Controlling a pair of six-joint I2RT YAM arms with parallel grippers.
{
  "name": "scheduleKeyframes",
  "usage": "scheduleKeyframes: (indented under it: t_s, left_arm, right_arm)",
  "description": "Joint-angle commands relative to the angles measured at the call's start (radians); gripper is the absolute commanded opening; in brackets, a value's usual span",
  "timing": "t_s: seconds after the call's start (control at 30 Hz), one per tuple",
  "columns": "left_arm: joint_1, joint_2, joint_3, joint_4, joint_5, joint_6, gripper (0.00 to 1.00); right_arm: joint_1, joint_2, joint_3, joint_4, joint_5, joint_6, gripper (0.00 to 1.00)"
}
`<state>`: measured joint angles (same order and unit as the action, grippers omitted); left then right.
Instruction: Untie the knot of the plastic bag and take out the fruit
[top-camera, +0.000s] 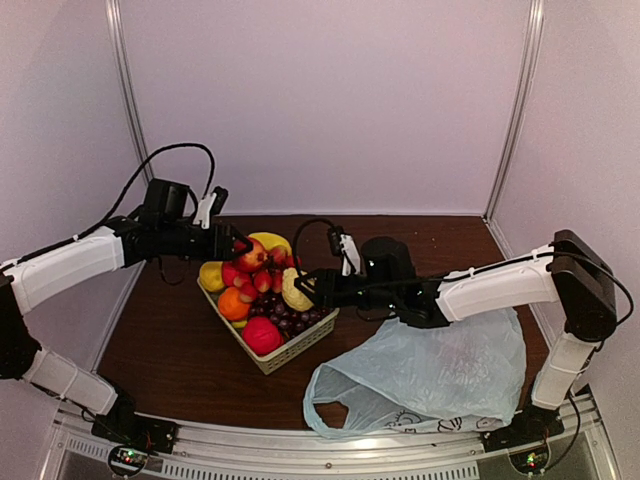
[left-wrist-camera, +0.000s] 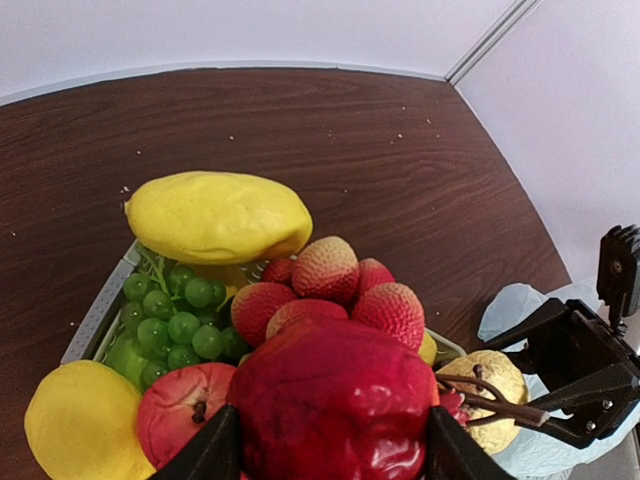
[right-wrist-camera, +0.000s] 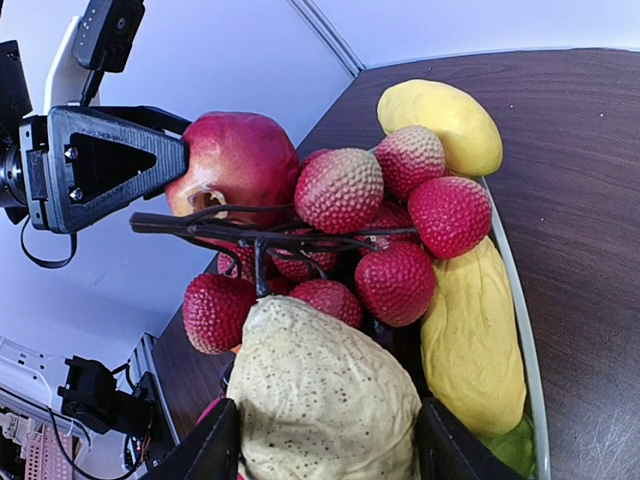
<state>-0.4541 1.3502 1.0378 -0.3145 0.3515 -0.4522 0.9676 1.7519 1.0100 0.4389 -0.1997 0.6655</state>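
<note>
We log the left gripper (left-wrist-camera: 330, 452) clamped on a red fruit (left-wrist-camera: 335, 395), the right gripper (right-wrist-camera: 326, 450) on the lemon-like fruit (right-wrist-camera: 320, 390), both above the heaped basket (top-camera: 291, 357) near the table's (top-camera: 170, 350) middle; released there, either may roll off.

The plastic bag (top-camera: 440, 375) is tinted pale blue and printed dark along its lower edge. The table (top-camera: 170, 350) is grained dark brown. A deep red fruit (left-wrist-camera: 335, 405), a speckled pale yellow fruit (right-wrist-camera: 325, 400) and green grapes (left-wrist-camera: 175, 325) are seen.
</note>
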Motion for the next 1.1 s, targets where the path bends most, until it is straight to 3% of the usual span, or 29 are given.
scheduleKeyframes:
  t_s: [0.0,0.53,0.67,1.07]
  left_arm:
    - [-0.017,0.025,-0.036,-0.084,-0.037,0.030,0.50]
    - [-0.017,-0.034,0.008,-0.123,-0.085,0.032,0.83]
    - [-0.017,-0.045,0.010,-0.123,-0.088,0.030,0.96]
    - [-0.017,-0.094,0.017,-0.098,-0.064,0.017,0.97]
  right_arm:
    - [0.020,0.041,-0.024,-0.143,0.010,-0.001,0.60]
    - [0.020,0.018,-0.029,-0.132,0.011,-0.009,0.82]
    - [0.019,0.010,-0.032,-0.120,-0.001,-0.011,0.88]
    - [0.012,0.012,-0.029,-0.092,-0.011,-0.025,0.97]
